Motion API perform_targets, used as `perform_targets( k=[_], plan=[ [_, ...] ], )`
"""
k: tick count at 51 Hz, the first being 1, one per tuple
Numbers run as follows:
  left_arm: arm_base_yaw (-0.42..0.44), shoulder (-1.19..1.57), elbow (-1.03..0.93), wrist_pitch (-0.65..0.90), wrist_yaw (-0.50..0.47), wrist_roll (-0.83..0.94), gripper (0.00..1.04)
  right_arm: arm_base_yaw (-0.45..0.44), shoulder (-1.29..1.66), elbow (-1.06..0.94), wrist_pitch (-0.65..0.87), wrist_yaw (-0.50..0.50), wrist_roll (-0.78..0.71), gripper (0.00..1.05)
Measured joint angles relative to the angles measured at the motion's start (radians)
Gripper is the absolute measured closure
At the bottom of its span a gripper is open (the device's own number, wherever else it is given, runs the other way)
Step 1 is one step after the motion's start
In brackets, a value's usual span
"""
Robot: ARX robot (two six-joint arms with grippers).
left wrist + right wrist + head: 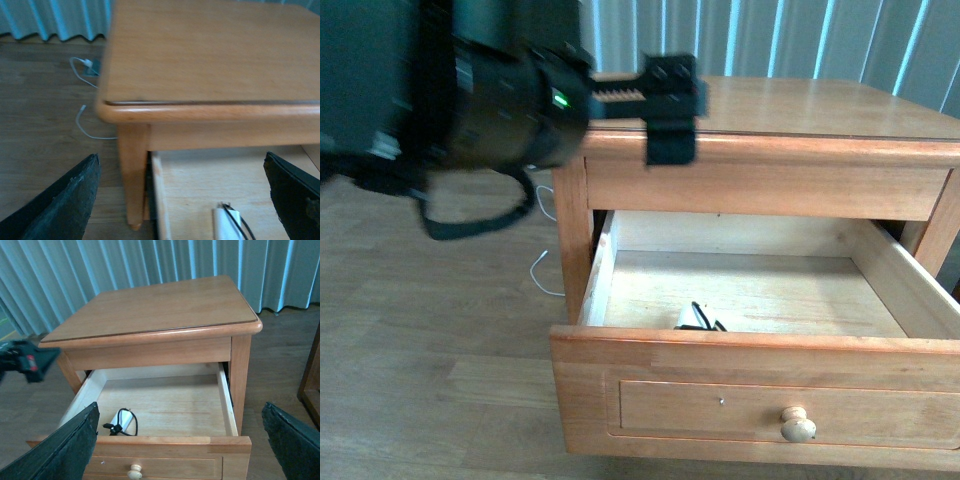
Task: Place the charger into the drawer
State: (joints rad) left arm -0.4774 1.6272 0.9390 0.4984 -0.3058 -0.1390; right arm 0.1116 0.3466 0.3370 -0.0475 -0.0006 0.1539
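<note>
The small white plug-block charger with bundled black cable (698, 318) lies inside the open honey-coloured wooden drawer (750, 343), near its front-left corner, and with the left hand (670, 108) and right hand (180, 410) both spread and empty, placing looks done, so next the left hand probably just needs to lift clear.

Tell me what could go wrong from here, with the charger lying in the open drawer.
1. The charger lies near the front of the drawer, its black cable looping upward; the loop might catch on the cabinet rail if the drawer is pushed in.
2. The left end effector hangs open close to the cabinet top at its front corner and could knock it when it moves.
</note>
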Motion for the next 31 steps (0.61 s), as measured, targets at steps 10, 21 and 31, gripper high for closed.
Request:
perform_targets(
  k=[10,21,31],
  plan=[
    [0.084,-0.316,-0.192,-0.049,-0.01,0.01,0.06,0.0,0.0,0.0,0.0,0.0,0.0,0.08],
    [0.11,-0.693,-0.367,-0.19,-0.099,0.051,0.06,0.0,0.0,0.0,0.0,0.0,0.0,0.08],
    [0.093,-1.0,-0.463,-0.383,-0.201,0.032,0.06,0.0,0.0,0.0,0.0,0.0,0.0,0.08]
  ],
)
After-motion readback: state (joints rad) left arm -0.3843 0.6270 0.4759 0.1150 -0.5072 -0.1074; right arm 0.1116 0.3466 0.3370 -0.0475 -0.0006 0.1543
